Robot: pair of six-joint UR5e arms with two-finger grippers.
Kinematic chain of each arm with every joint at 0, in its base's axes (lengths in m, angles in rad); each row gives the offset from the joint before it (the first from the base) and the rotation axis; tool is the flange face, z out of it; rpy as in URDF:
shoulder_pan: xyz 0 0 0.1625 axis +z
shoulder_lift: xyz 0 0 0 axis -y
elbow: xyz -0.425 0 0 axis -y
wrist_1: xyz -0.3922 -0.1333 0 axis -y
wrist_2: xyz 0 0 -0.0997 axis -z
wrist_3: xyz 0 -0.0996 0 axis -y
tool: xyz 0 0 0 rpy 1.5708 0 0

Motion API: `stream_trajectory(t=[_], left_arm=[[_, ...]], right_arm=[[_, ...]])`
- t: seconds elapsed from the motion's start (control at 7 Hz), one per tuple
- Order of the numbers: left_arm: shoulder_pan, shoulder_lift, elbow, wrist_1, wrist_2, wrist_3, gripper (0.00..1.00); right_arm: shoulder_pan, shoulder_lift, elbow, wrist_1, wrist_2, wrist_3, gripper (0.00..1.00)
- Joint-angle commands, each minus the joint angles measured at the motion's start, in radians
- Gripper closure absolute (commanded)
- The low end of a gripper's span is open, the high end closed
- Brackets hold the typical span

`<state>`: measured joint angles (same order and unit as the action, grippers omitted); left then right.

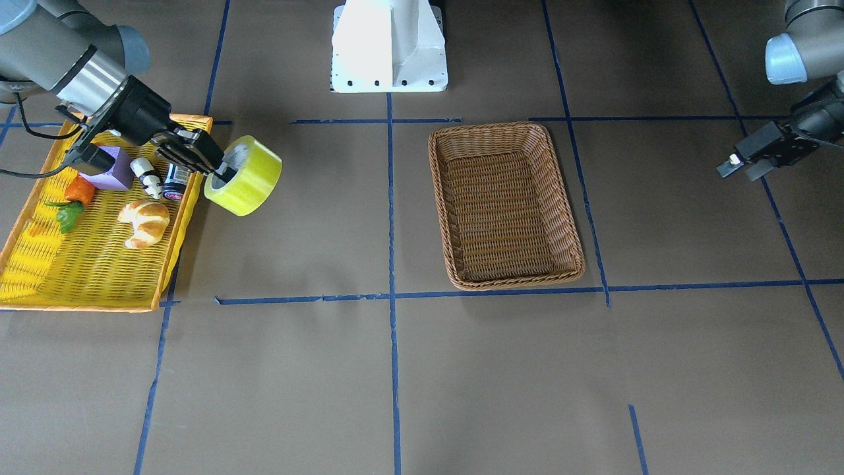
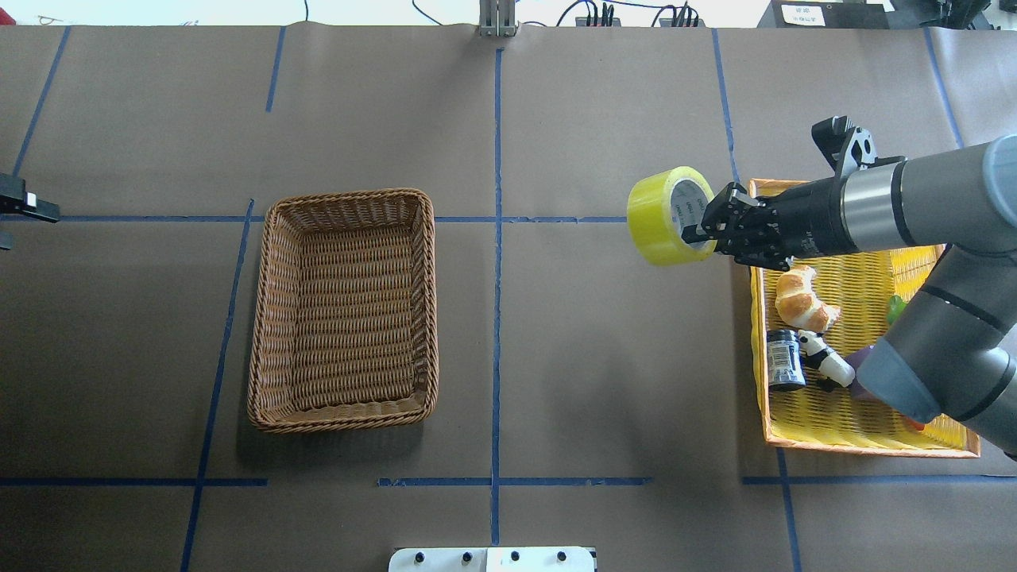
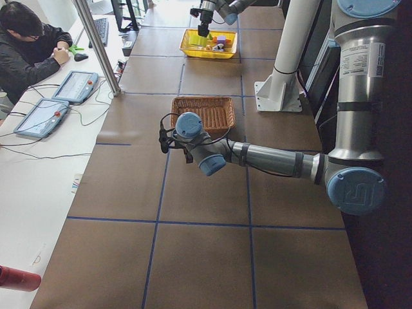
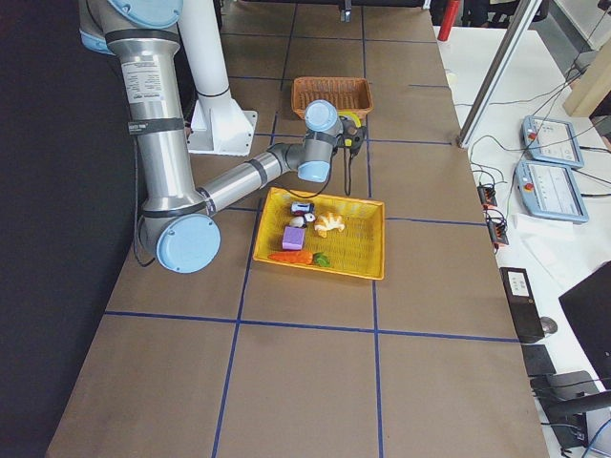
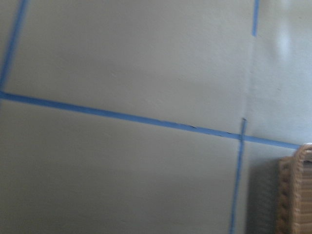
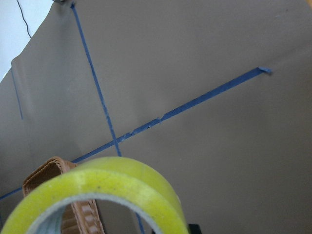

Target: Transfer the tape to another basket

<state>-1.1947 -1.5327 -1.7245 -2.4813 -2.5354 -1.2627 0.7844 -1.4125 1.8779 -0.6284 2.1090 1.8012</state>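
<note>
The tape is a yellow-green roll with a grey-white core. My right gripper is shut on its wall and holds it in the air, just past the yellow tray's inner edge. It also shows in the overhead view with the right gripper, and fills the bottom of the right wrist view. The brown wicker basket lies empty mid-table, also in the overhead view. My left gripper hangs open and empty, far from the basket, at the overhead view's left edge.
The yellow tray holds a croissant, a purple block, a small dark jar, a black-and-white toy, a carrot and a green piece. The white robot base stands at the table's edge.
</note>
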Motion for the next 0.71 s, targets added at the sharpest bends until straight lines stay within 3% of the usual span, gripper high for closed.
stream_trajectory(t=[0.0,0.14,0.57], left_arm=[[0.079,-0.076,-0.004,-0.313,0.006,-0.458,0.0],[0.092,-0.127,-0.016,-0.379,0.023,-0.607,0.0],[0.266,-0.2,-0.171,-0.549,0.313,-1.022,0.0]], right_arm=[[-0.079,0.001,0.09,0.015,-0.06,0.085,1.0],[-0.117,0.009,0.093,0.104,-0.064,0.092,1.0],[-0.2,0.032,0.093,0.365,-0.109,0.202,0.99]])
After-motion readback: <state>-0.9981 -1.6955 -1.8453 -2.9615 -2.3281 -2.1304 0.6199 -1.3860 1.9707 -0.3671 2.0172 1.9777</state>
